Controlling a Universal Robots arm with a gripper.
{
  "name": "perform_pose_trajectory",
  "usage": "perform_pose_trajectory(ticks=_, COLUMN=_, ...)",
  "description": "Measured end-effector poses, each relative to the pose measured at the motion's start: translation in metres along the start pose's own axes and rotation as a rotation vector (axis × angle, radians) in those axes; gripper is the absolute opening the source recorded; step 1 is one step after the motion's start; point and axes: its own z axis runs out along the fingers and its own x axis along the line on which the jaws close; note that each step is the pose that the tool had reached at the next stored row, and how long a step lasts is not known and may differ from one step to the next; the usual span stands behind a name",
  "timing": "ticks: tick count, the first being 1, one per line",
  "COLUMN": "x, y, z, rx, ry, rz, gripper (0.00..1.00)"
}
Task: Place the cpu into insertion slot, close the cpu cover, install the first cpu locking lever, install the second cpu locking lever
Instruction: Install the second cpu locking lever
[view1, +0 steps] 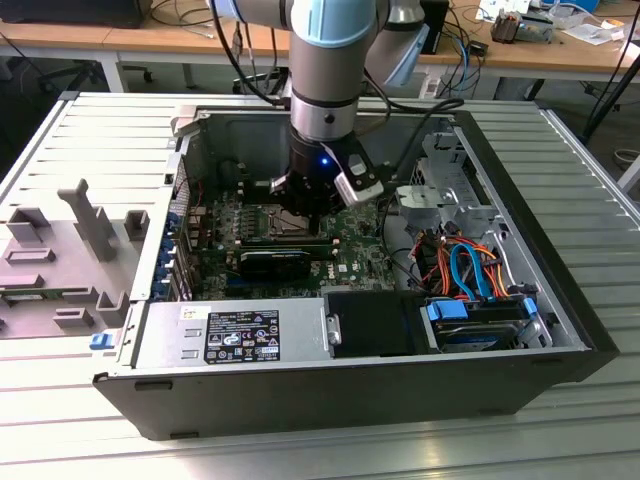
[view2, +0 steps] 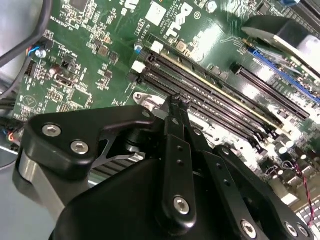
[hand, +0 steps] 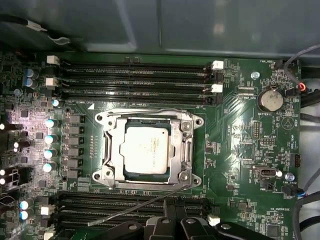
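Observation:
The cpu (hand: 146, 150), a silvery-grey square, lies in the insertion slot (hand: 106, 173) on the green board. The cpu cover (hand: 186, 145), a metal frame with a window, lies flat over it. One thin locking lever (hand: 135, 207) stands loose, running slantwise from the socket's corner across the memory slots beside it. Another wire lever (hand: 145, 116) lies along the socket's opposite side. My gripper (hand: 172, 207) is shut, its black fingertips (view2: 175, 104) together just over the board beside the socket, close to the loose lever. In the exterior view the gripper (view1: 305, 215) hangs inside the case next to the socket (view1: 262, 222).
Long black memory slots (hand: 135, 80) flank the socket on two sides. A coin battery (hand: 270, 98) sits nearby. In the case are a black card (view1: 275, 262), a power supply (view1: 240, 335), a drive bay with blue brackets (view1: 480, 320) and orange and blue cables (view1: 460, 265).

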Motion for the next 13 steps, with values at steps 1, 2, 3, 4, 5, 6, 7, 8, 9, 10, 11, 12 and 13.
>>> perform_pose_trajectory(ticks=1, x=0.0000, y=-0.0002, z=0.0015, rx=-0.0002, ry=0.0000, rz=0.000, gripper=0.11)
perform_pose_trajectory(ticks=2, x=-0.0001, y=-0.0003, z=0.0028, rx=-0.0007, ry=-0.0001, rz=0.000, gripper=0.11)
perform_pose_trajectory(ticks=3, x=-0.0001, y=-0.0005, z=0.0042, rx=-0.0010, ry=-0.0001, rz=0.000, gripper=0.11)
perform_pose_trajectory(ticks=4, x=-0.0001, y=-0.0005, z=0.0054, rx=-0.0014, ry=-0.0001, rz=0.000, gripper=0.11)
perform_pose_trajectory(ticks=5, x=-0.0001, y=-0.0005, z=0.0067, rx=-0.0018, ry=-0.0002, rz=0.000, gripper=0.11)
perform_pose_trajectory(ticks=6, x=-0.0001, y=-0.0005, z=0.0072, rx=-0.0019, ry=-0.0001, rz=0.000, gripper=0.11)
perform_pose_trajectory(ticks=7, x=0.0009, y=-0.0005, z=0.0081, rx=-0.0027, ry=-0.0001, rz=0.000, gripper=0.11)
perform_pose_trajectory(ticks=8, x=0.0030, y=-0.0003, z=0.0087, rx=-0.0035, ry=-0.0001, rz=0.000, gripper=0.11)
perform_pose_trajectory(ticks=9, x=0.0067, y=-0.0001, z=0.0093, rx=-0.0048, ry=-0.0006, rz=0.000, gripper=0.11)
perform_pose_trajectory(ticks=10, x=0.0121, y=0.0000, z=0.0097, rx=-0.0078, ry=-0.0010, rz=0.000, gripper=0.11)
perform_pose_trajectory(ticks=11, x=0.0171, y=0.0000, z=0.0101, rx=-0.0110, ry=-0.0017, rz=0.000, gripper=0.11)
perform_pose_trajectory(ticks=12, x=0.0203, y=0.0000, z=0.0102, rx=-0.0132, ry=-0.0021, rz=0.000, gripper=0.11)
perform_pose_trajectory(ticks=13, x=0.0233, y=0.0000, z=0.0103, rx=-0.0157, ry=-0.0025, rz=0.000, gripper=0.11)
